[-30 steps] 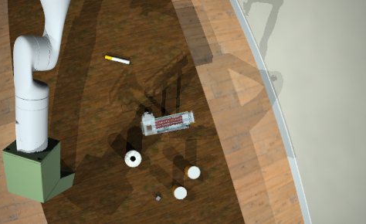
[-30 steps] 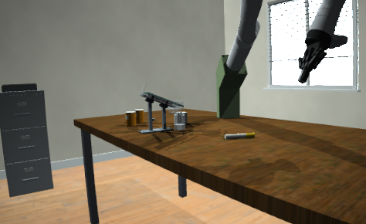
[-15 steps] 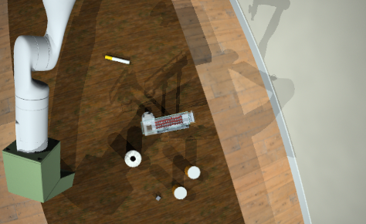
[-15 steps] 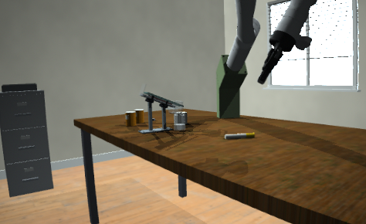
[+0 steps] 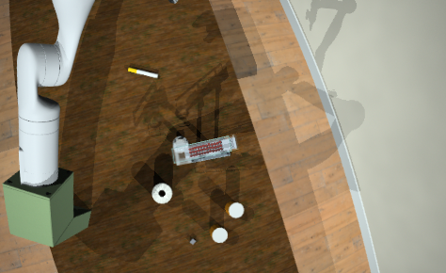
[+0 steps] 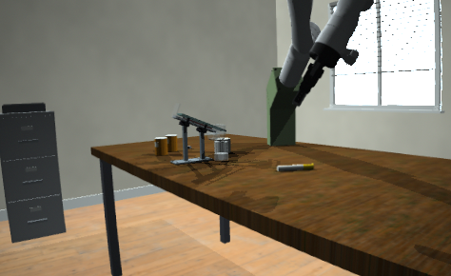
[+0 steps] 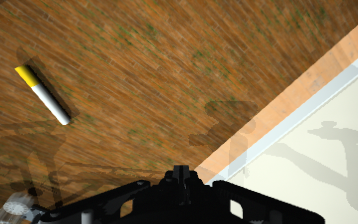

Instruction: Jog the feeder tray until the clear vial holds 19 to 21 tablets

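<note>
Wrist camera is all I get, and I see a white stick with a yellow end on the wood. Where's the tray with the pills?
Observer: The feeder tray sits on a stand near the table's middle, rows of red tablets in it.
Operator: Is the hand touching it?
Observer: No, the gripper hangs high in the air, out past the white stick, its fingers shut on nothing.
Operator: Where's the clear bottle?
Observer: The clear vial stands upright on the table beside the tray's stand.
</note>
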{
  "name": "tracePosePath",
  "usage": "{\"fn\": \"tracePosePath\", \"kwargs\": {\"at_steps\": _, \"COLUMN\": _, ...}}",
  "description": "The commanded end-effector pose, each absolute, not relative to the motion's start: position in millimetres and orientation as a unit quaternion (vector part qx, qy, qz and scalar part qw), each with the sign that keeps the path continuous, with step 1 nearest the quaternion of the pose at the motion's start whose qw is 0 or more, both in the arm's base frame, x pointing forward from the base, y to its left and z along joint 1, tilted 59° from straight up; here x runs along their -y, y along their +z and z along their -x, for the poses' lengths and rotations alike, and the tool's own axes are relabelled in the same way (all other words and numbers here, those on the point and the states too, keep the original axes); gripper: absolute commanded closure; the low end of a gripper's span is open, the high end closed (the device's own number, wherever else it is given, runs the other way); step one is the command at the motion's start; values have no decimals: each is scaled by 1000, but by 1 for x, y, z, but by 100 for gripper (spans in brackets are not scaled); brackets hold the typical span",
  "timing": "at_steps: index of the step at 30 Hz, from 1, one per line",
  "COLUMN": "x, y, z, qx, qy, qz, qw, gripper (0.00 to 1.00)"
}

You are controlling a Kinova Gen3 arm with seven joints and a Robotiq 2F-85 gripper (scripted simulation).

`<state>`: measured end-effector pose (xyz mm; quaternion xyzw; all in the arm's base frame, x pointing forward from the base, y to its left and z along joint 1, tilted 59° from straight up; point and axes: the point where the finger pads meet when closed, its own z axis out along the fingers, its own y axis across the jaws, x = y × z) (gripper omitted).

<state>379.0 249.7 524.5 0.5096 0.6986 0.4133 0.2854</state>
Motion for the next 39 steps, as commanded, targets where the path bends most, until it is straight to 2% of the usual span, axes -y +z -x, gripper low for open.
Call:
{"fn": "tracePosePath", "kwargs": {"at_steps": 1, "x": -248, "y": 525, "z": -380, "qx": -697, "qy": 415, "qz": -511, "qw": 283, "gripper": 100}}
{"fn": "tracePosePath", "kwargs": {"at_steps": 4, "x": -228, "y": 505, "z": -394, "qx": -689, "qy": 406, "qz": -536, "qw": 270, "gripper": 100}}
{"fn": "tracePosePath", "kwargs": {"at_steps": 12, "x": -228, "y": 505, "z": -394, "qx": -689, "qy": 406, "qz": -536, "qw": 270, "gripper": 100}}
{"fn": "tracePosePath", "kwargs": {"at_steps": 13, "x": -209, "y": 485, "z": -406, "qx": -681, "qy": 396, "qz": -560, "qw": 255, "gripper": 100}}
{"fn": "tracePosePath", "kwargs": {"at_steps": 21, "x": -209, "y": 485, "z": -406, "qx": -681, "qy": 396, "qz": -560, "qw": 255, "gripper": 100}}
{"fn": "tracePosePath", "kwargs": {"at_steps": 22, "x": -190, "y": 463, "z": -416, "qx": -673, "qy": 387, "qz": -583, "qw": 240, "gripper": 100}}
{"fn": "tracePosePath", "kwargs": {"at_steps": 29, "x": -190, "y": 463, "z": -416, "qx": -673, "qy": 387, "qz": -583, "qw": 240, "gripper": 100}}
{"fn": "tracePosePath", "kwargs": {"at_steps": 30, "x": -173, "y": 441, "z": -424, "qx": -665, "qy": 376, "qz": -605, "qw": 225, "gripper": 100}}
{"fn": "tracePosePath", "kwargs": {"at_steps": 37, "x": -173, "y": 441, "z": -424, "qx": -665, "qy": 376, "qz": -605, "qw": 225, "gripper": 100}}
{"fn": "tracePosePath", "kwargs": {"at_steps": 39, "x": -157, "y": 419, "z": -430, "qx": -657, "qy": 366, "qz": -625, "qw": 209, "gripper": 100}}
